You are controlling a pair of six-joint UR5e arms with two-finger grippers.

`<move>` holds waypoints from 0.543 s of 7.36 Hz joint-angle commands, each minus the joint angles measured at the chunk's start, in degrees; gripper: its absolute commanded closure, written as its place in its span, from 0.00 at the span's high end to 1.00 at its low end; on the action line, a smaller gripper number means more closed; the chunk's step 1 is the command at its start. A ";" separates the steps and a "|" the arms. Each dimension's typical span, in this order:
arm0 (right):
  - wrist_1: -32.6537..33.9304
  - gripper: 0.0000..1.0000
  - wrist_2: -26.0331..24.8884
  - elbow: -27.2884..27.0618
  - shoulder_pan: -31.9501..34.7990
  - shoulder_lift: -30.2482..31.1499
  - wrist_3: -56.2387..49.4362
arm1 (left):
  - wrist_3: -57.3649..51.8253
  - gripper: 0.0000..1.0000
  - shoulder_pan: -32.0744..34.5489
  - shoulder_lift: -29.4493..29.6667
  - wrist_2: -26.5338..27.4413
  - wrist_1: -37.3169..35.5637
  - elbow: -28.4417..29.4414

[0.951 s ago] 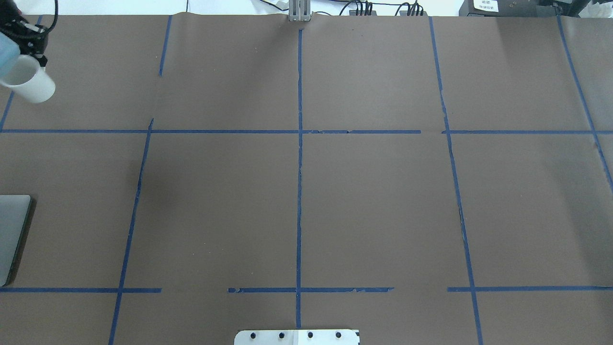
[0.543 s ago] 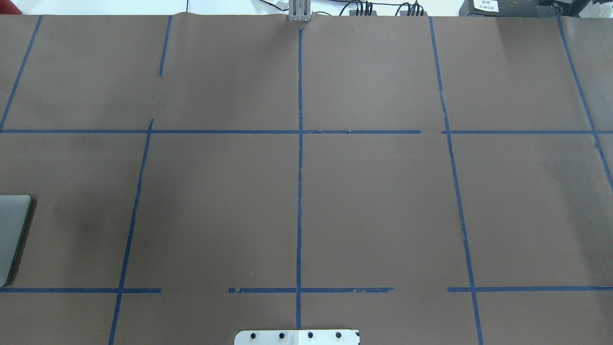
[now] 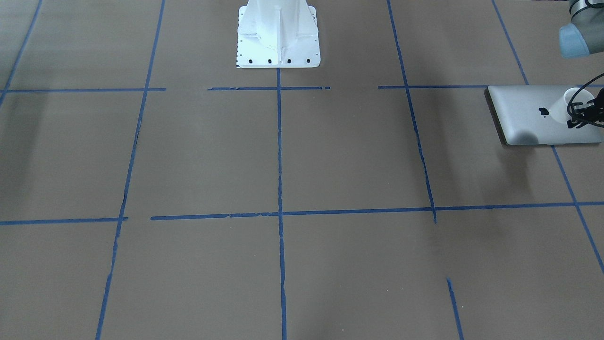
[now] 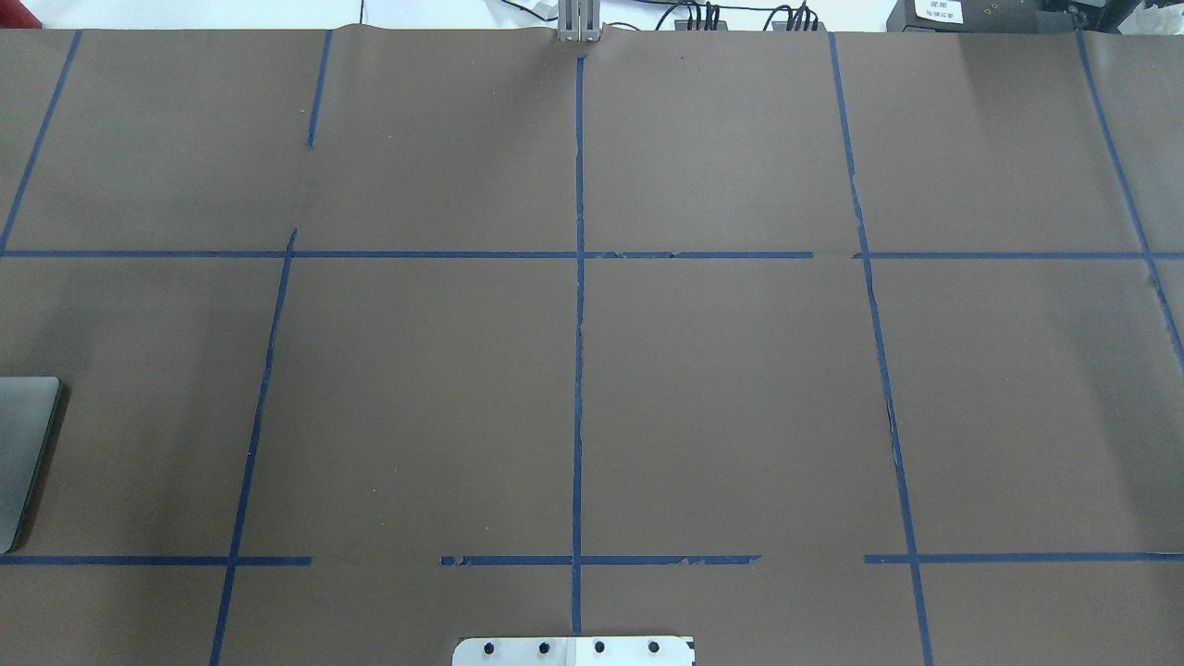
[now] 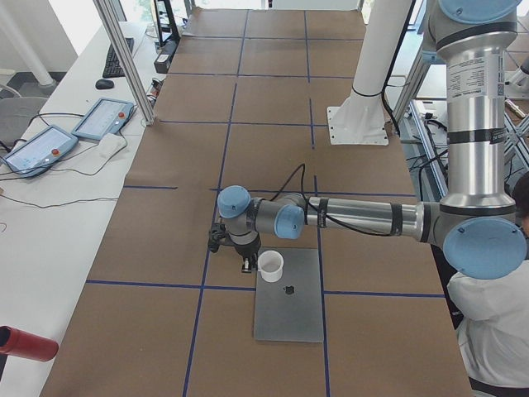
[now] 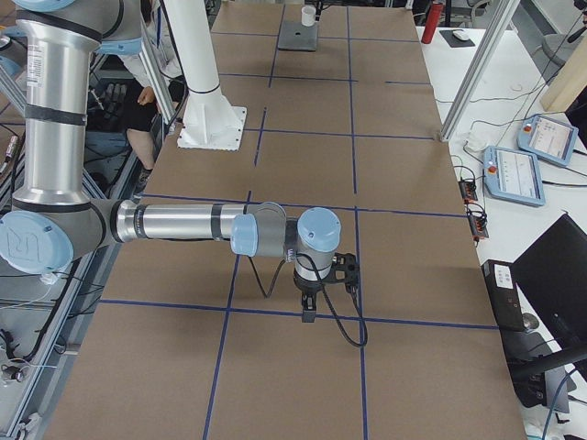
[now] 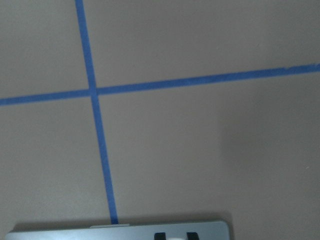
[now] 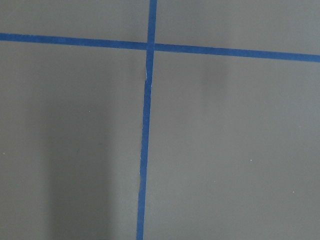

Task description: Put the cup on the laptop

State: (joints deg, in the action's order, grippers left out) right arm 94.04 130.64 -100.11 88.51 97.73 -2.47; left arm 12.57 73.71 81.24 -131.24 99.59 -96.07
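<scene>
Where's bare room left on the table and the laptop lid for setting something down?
The table between the white pedestal and the laptop is bare. The laptop's half toward the table's middle is free; past the logo, the cup and left fingers crowd it.

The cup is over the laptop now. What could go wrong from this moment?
1. The small white tapered cup is close to a corner of the thin silver-grey laptop. It is still held above the lid, so it may tip off the edge if let go there.
2. The left arm's jaws are closed on the cup, so a sideways retreat after letting go could knock or drag it.
</scene>
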 commanded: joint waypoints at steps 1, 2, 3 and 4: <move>0.00 1.00 0.05 0.00 0.00 0.00 0.01 | 7.70 0.00 -0.32 -3.62 -0.69 14.86 5.42; 0.00 1.00 0.05 0.00 0.00 0.00 0.01 | 9.39 0.00 -0.50 -3.63 -0.69 17.71 7.11; 0.00 1.00 -0.03 0.00 0.00 0.00 0.01 | 9.49 0.00 -0.76 -3.72 -0.69 17.74 7.21; 0.00 1.00 0.05 0.00 0.00 0.00 0.01 | 9.49 0.00 -1.46 -3.98 -0.86 17.66 7.21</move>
State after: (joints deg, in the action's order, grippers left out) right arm 94.04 130.65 -100.11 88.51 97.73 -2.46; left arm 21.60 72.92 77.56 -131.95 116.52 -89.29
